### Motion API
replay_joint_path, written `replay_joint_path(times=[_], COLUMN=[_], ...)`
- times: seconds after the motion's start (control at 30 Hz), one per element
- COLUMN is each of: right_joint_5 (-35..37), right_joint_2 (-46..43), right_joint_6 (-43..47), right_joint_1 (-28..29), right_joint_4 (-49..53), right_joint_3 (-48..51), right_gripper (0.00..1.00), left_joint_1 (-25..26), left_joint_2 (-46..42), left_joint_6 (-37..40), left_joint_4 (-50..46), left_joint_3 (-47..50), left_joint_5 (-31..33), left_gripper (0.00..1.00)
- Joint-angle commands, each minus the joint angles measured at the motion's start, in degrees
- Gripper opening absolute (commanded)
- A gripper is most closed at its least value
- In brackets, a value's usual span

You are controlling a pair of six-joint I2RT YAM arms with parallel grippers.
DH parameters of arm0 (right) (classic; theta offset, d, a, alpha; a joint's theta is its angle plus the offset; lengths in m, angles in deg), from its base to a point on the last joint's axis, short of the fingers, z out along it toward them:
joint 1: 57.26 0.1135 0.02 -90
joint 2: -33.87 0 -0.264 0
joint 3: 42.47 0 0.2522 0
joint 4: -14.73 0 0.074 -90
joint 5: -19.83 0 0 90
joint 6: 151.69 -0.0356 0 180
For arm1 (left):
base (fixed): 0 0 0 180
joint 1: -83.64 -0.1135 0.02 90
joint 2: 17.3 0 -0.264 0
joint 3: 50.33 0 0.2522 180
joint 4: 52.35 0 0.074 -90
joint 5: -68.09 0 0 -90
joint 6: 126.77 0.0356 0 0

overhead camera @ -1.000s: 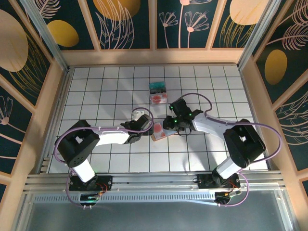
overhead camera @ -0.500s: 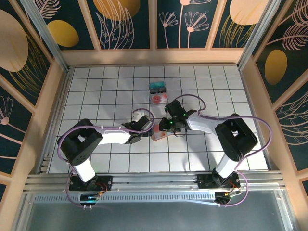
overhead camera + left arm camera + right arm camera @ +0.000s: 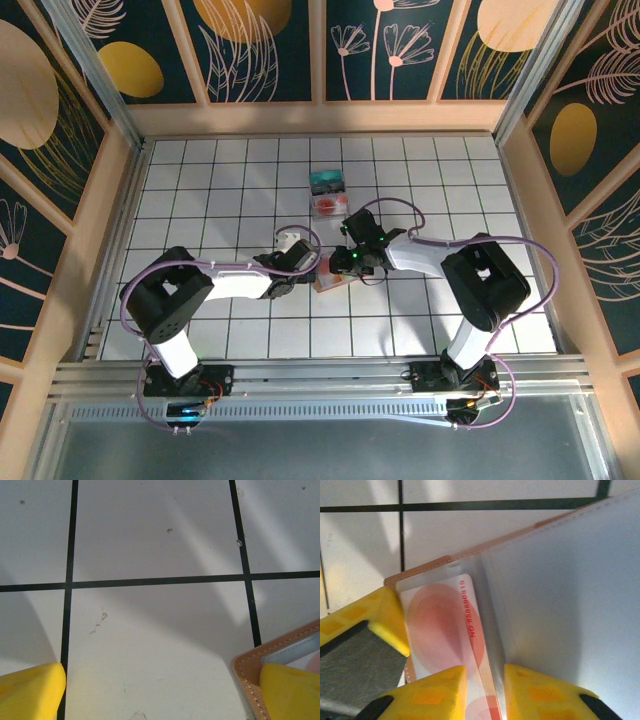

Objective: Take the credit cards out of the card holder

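- Looking down on the white grid table (image 3: 200, 200); the two arms meet near its middle, left arm from the left, right arm from the right; the card holder (image 3: 333, 279) lies open between them, touching both.
- Card holder next: tan stitched rim, with a blue-grey flap standing up at the right of the right wrist view; its flat half holds a pale card (image 3: 442, 625) with red circles; what the flap's own side holds, I cannot tell.
- Left gripper (image 3: 160, 695) stands wide apart; one yellow finger (image 3: 290, 690) sits on the holder's stitched corner and the other rests on bare table; it looks like a hold-down, with nothing gripped.
- Right gripper (image 3: 485, 690) is the nearer one to the pale card; its jaws are drawn close on the card's near end by the fold, still part open, not yet clamped on it; the card stretches straight ahead of the fingers, long axis in line with them, so the pull should run straight back along that axis, toward the right arm.
- Two cards lie out on the table, beyond the holder: a teal card (image 3: 327, 181) and, just nearer, a pink card (image 3: 330, 206) with a red circle, close together.
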Motion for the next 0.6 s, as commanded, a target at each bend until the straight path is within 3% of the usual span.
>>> replay_joint_path(times=[0.0, 0.57], right_joint_5=[-5.02, -14.46], right_joint_2=[0.74, 0.35], right_joint_6=[-1.20, -6.47], right_joint_1=[0.44, -2.15], right_joint_4=[-4.71, -17.42], right_joint_3=[1.16, 5.76], right_gripper=[0.24, 0.21], left_joint_1=[-0.33, -0.24], left_joint_2=[1.59, 1.07], left_joint_6=[1.77, 2.73], left_joint_4=[-3.97, -5.41], left_joint_3=[-0.56, -0.80], left_joint_5=[0.97, 1.16], left_gripper=[0.99, 0.99])
